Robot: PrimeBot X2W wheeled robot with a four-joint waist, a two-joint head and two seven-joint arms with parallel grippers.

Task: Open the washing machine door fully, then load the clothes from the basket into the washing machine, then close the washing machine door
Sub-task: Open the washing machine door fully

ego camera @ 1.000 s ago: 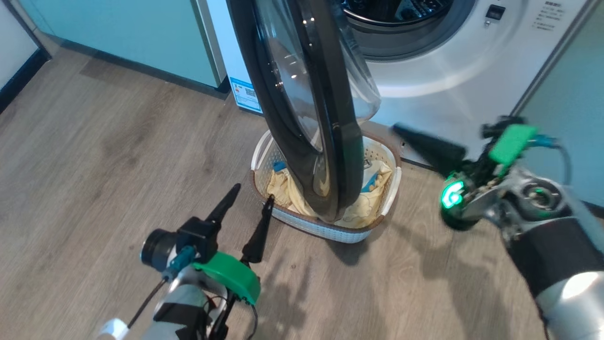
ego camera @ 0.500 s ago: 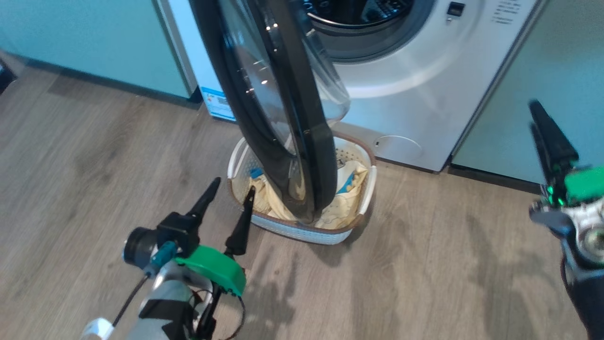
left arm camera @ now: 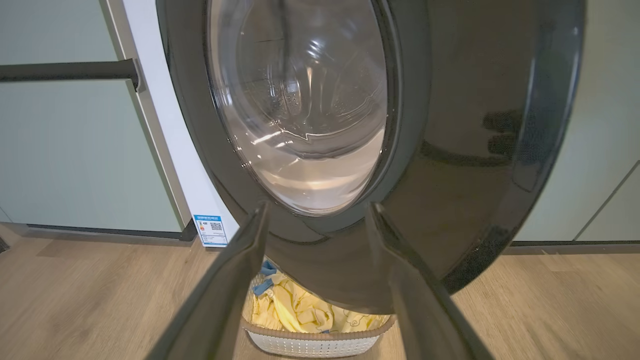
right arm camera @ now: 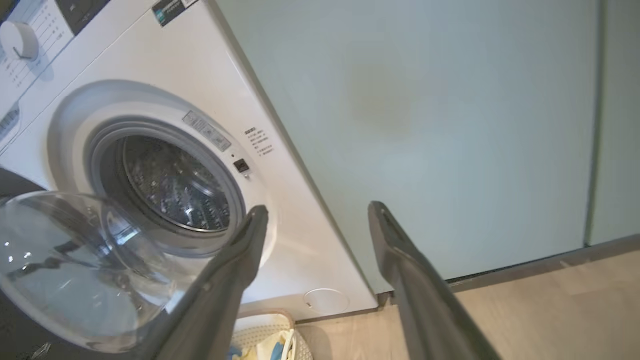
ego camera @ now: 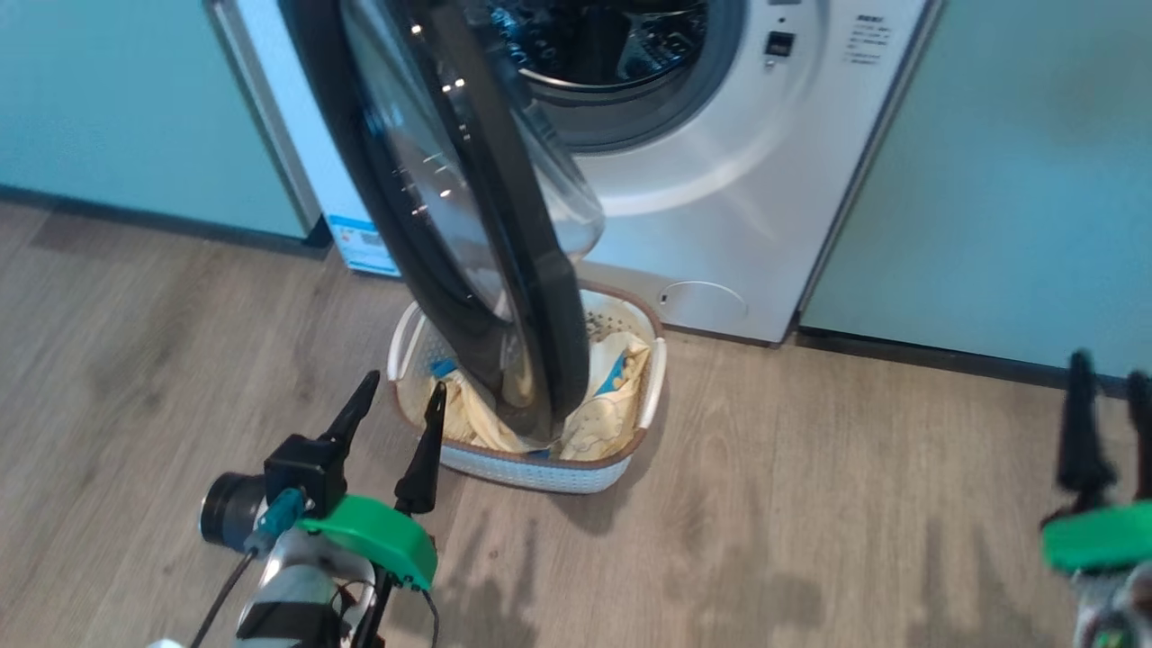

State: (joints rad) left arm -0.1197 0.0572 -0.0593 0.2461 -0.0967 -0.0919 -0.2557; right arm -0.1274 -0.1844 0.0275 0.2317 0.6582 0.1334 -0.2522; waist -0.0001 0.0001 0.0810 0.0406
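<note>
The washing machine door (ego camera: 450, 207) stands swung out, edge-on to me, hanging over the basket (ego camera: 540, 472) on the floor. Pale yellow clothes (ego camera: 594, 418) with blue trim lie in the basket, partly hidden by the door. My left gripper (ego camera: 403, 385) is open and empty, just left of the basket's near corner. In the left wrist view the left gripper (left arm camera: 317, 207) points at the door (left arm camera: 450, 150), with the clothes (left arm camera: 300, 312) below. My right gripper (ego camera: 1109, 369) is open and empty at the lower right, far from the door. The right gripper (right arm camera: 317, 207) faces the cabinet right of the washing machine (right arm camera: 165, 90).
The steel drum (ego camera: 612, 45) is exposed behind the door. Pale green cabinets (ego camera: 990, 180) flank the machine on both sides. A blue energy label (ego camera: 360, 238) and a round service flap (ego camera: 706, 301) sit low on its front. Wooden floor (ego camera: 810, 504) stretches right of the basket.
The head camera has shifted, sliding the scene left. My right arm swung away from beside the door to the lower right, fingers now upright. Left gripper and door hold their places.
</note>
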